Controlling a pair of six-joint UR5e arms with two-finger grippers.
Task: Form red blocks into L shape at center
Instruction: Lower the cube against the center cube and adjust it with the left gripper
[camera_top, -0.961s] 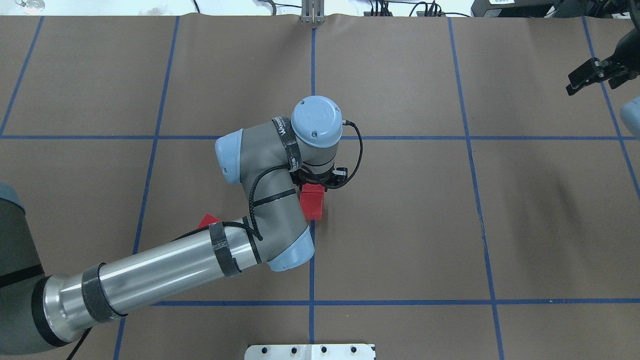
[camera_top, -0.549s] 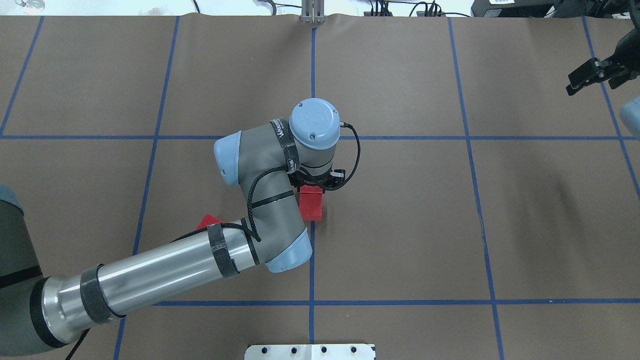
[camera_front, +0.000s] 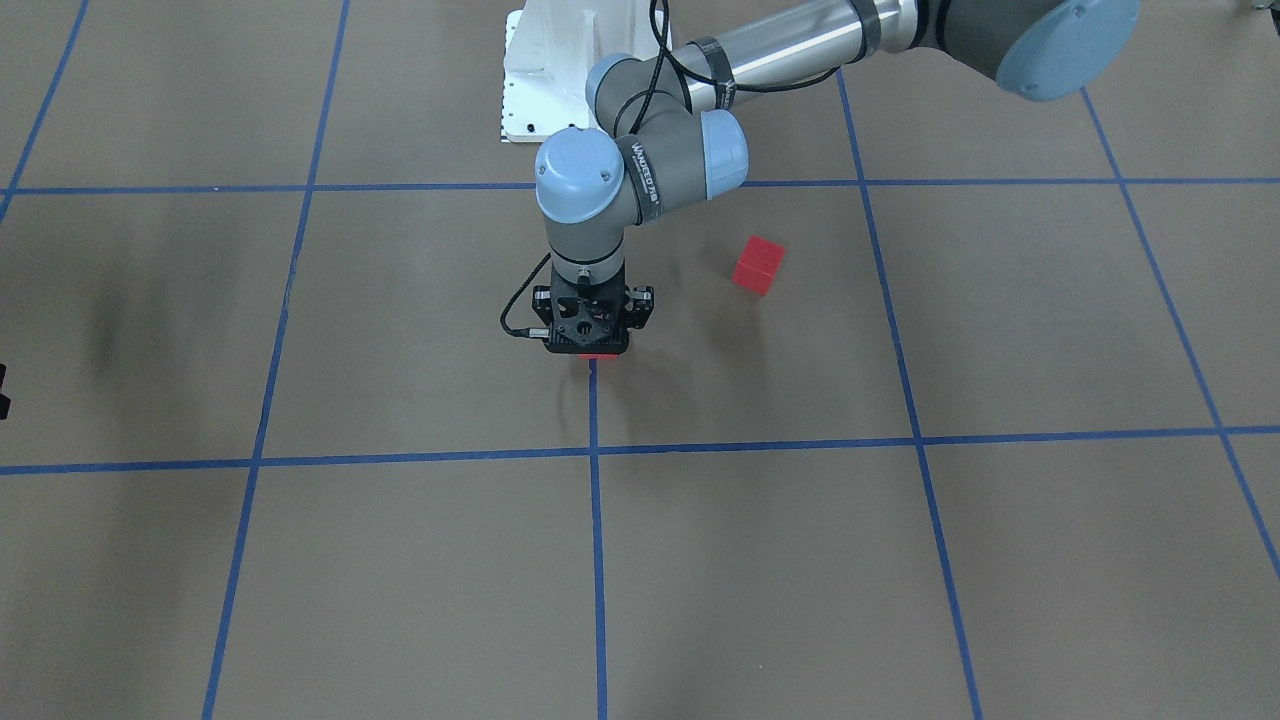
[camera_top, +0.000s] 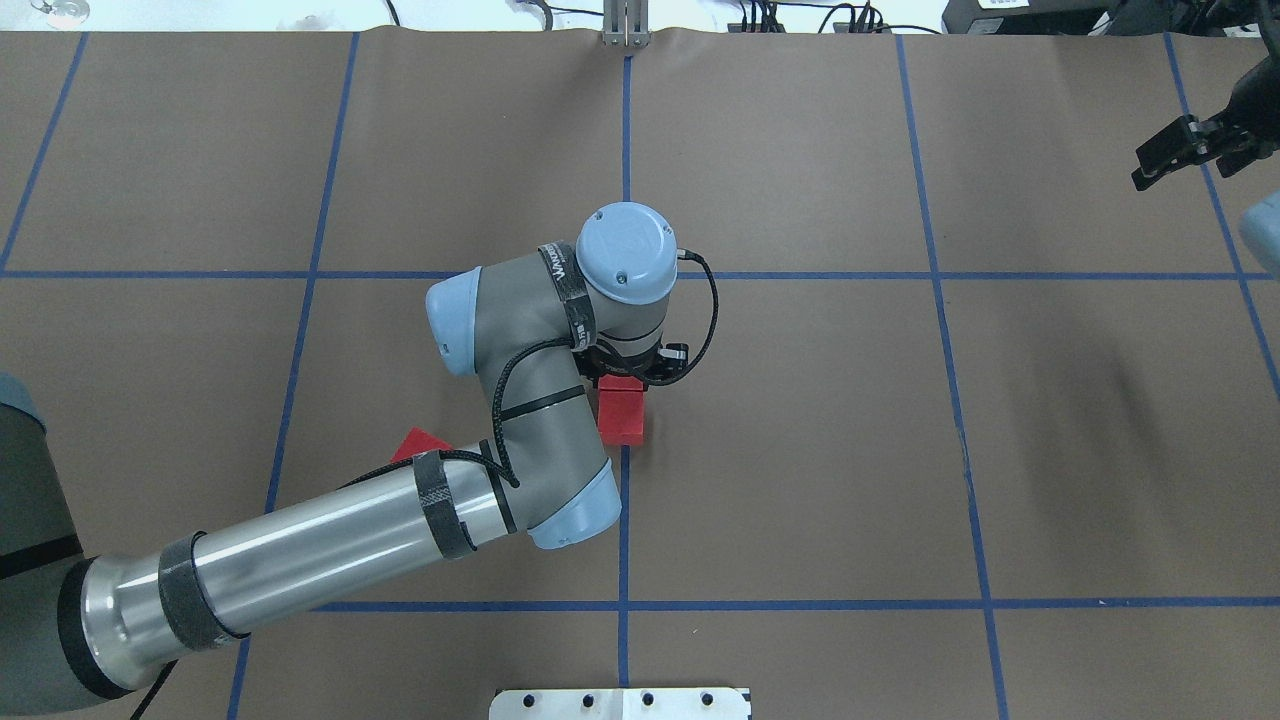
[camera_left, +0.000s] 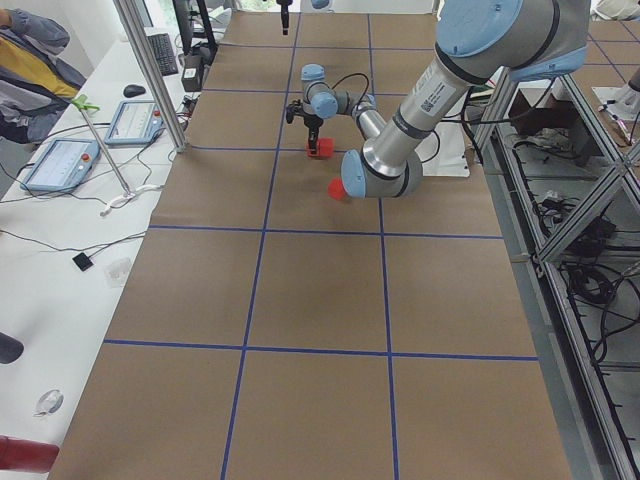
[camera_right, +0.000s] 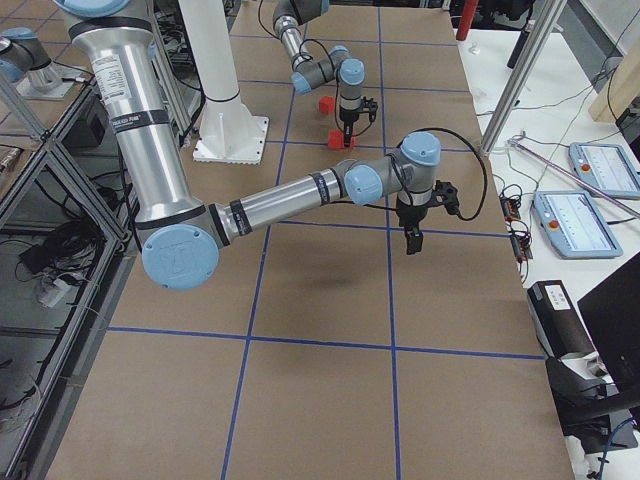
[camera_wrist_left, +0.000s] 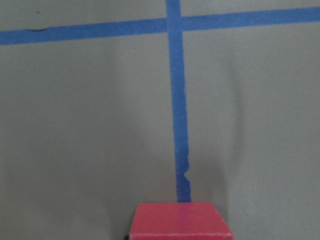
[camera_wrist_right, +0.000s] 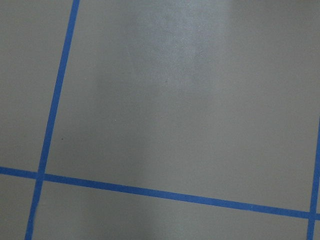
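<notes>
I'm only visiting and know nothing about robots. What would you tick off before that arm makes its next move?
1. Left arm's black two-finger gripper above middle blue tape line: ok.
2. Its hold on the small matte red cube below it: ok, fingers closed on it.
3. Lone red cube joined to the shape: not ok, it sits apart.
4. Third red cube found: cannot tell.
5. Right gripper well clear of the centre: ok.

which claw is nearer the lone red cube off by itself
Left: the left claw is at centre, near the lone small matte red cube; the right claw hovers far across the table.
</notes>
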